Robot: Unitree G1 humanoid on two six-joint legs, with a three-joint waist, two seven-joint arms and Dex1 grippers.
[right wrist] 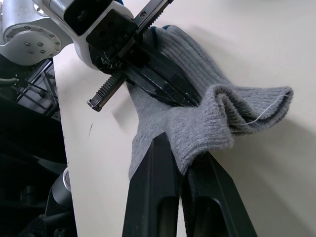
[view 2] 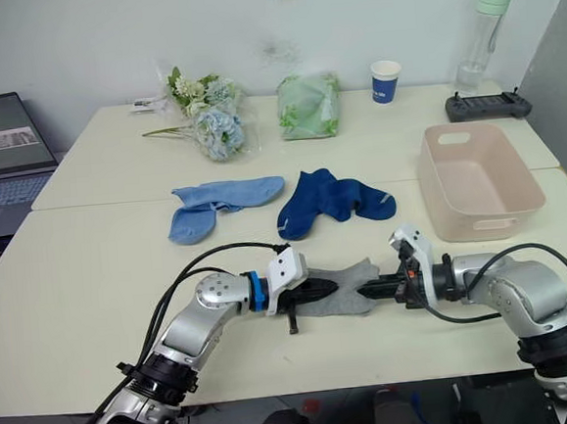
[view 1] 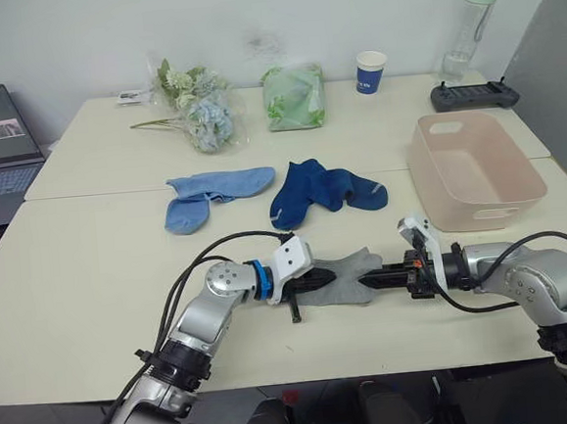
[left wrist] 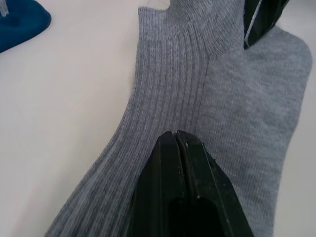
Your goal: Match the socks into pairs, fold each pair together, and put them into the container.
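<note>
In the left eye view, the soft grey ribbed socks [view 1: 346, 278] lie flat near the front edge of the cream table [view 1: 92, 276], between the left gripper [view 1: 314, 281] and the right gripper [view 1: 371, 282], while the light blue fabric socks [view 1: 213, 193] and the dark navy socks [view 1: 321, 191] lie further back and the pale pink rectangular plastic tub [view 1: 472, 173] stands to the right, well apart from them. In the left wrist view, the left gripper's black fingers [left wrist: 185, 182] are pressed together on top of the grey fabric. In the right wrist view, the right gripper [right wrist: 183, 163] is closed on a bunched fold at the edge of the grey socks.
</note>
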